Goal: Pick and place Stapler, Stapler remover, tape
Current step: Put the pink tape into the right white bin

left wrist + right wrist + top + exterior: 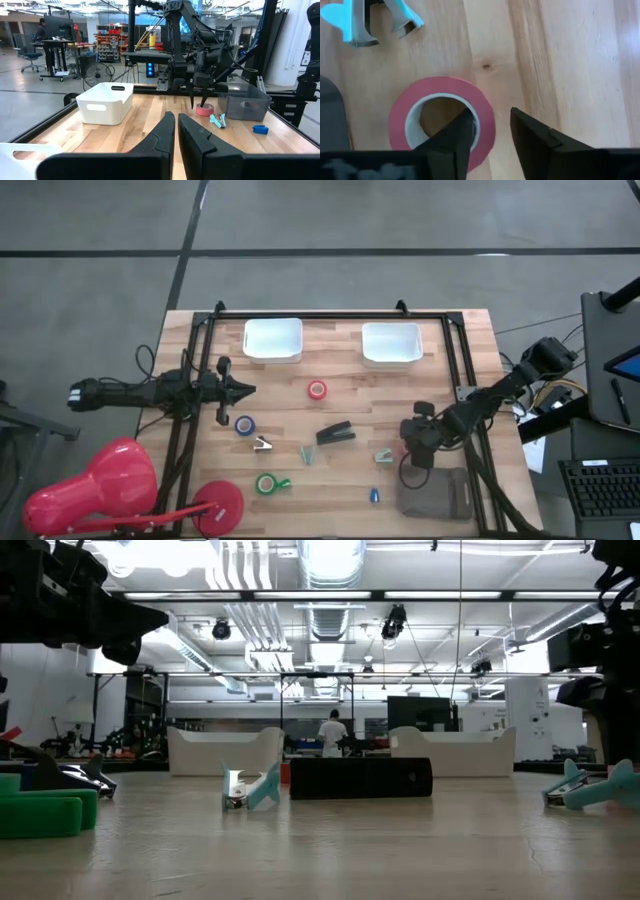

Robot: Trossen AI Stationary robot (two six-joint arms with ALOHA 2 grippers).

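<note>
A red tape roll (pixel 399 120) lies flat on the table at the near right. My right gripper (pixel 490 114) points down over it, open, one finger inside the ring and the other outside. The black stapler (pixel 336 433) lies flat mid-table. Teal staple removers (pixel 384 454) (pixel 307 452) and a pale one (pixel 263 444) lie around it. Another red roll (pixel 317 390), a blue one (pixel 245 424) and a green one (pixel 266 483) lie farther left. My left gripper (pixel 248 390) hovers level at the left, shut and holding nothing. My right gripper comes from above with its fingers astride the roll's wall (pixel 487 125) on its far side. The outer finger (pixel 535 140) stands clear of the wall. Whether the inner finger (pixel 455 135) touches the pale core I cannot tell. The roll lies flat on the table.
Two white bins (pixel 272 340) (pixel 391 345) stand at the far edge. A grey bin stands just nearer than my right gripper. A small blue object (pixel 375 496) lies near the front. A red lamp base (pixel 220 505) sits at the near left corner.
</note>
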